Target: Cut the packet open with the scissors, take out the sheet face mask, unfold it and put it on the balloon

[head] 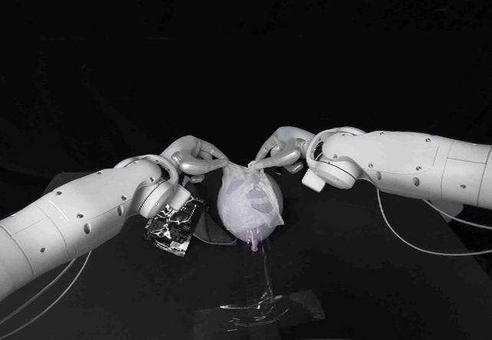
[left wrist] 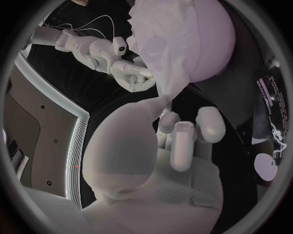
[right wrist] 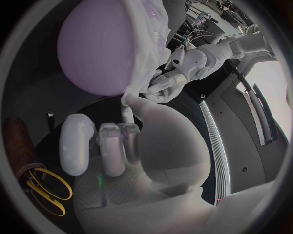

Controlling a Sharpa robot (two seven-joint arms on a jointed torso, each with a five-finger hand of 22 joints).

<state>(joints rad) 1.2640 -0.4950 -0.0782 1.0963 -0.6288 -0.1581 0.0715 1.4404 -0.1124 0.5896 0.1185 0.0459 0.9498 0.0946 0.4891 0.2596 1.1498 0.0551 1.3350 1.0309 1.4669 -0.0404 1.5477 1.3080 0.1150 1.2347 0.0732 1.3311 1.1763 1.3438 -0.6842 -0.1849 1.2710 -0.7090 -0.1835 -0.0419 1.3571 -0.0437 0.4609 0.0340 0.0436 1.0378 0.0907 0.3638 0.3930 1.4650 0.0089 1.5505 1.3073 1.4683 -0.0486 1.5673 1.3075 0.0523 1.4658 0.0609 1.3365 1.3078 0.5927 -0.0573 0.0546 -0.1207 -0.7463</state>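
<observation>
Now balloon (head: 255,212) long axis vertical, narrow end down, mask (head: 236,178) draped over.

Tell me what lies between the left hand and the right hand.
In the head view, the balloon with the sheet mask draped over it lies between the left hand and the right hand; both pinch the mask.

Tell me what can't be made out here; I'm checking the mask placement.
- Head view: the far side of the balloon, hidden by the balloon itself and the sheet mask draped over it.
- Head view: exactly where the left hand and right hand pinch the sheet mask, hidden by their own fingers.
- Right wrist view: the blades of the scissors, hidden inside the brown cup.
</observation>
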